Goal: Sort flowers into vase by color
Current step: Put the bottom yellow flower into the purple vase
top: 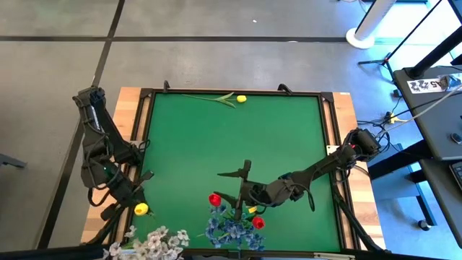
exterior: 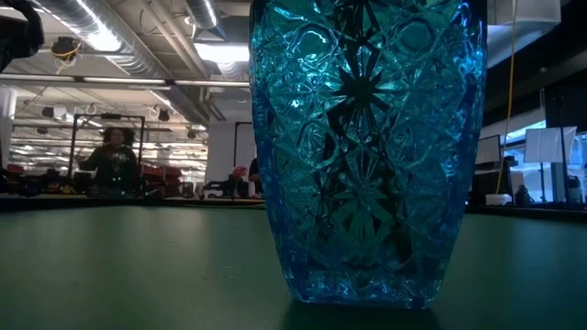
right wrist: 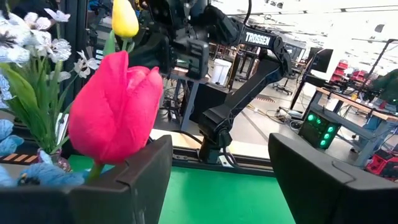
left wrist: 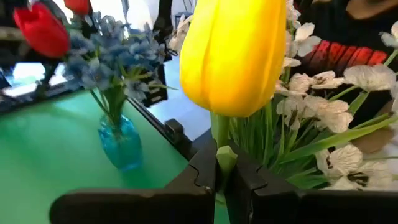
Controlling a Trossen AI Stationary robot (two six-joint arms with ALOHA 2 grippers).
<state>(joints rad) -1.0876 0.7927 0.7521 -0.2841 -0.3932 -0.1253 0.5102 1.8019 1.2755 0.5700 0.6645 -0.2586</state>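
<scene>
1. While the left gripper [left wrist: 217, 177] is clenched on the stalk of a yellow tulip [left wrist: 233, 56], this flower stands upright just above its fingers, and the white sprays [left wrist: 323, 93] are close behind it.
2. By my judgement, the step in hand is carrying this yellow tulip toward its place; the next move calls for bringing the stalk over the right vase mouth and lowering it straight before the grip is released.
3. Beyond the left gripper, the blue vase [left wrist: 120, 143] stands on the green surface [top: 216, 137] with the blue bunch [left wrist: 106, 62] in it and a red tulip [left wrist: 42, 30] above.
4. The right gripper [right wrist: 217, 180] is released, with its fingers wide apart; a red tulip [right wrist: 115, 106] stands just beside one finger, and I cannot tell if they touch.
5. Far from both grippers, at the opposite edge of the surface, another yellow tulip [top: 241, 98] lies flat, not yet sorted.
</scene>
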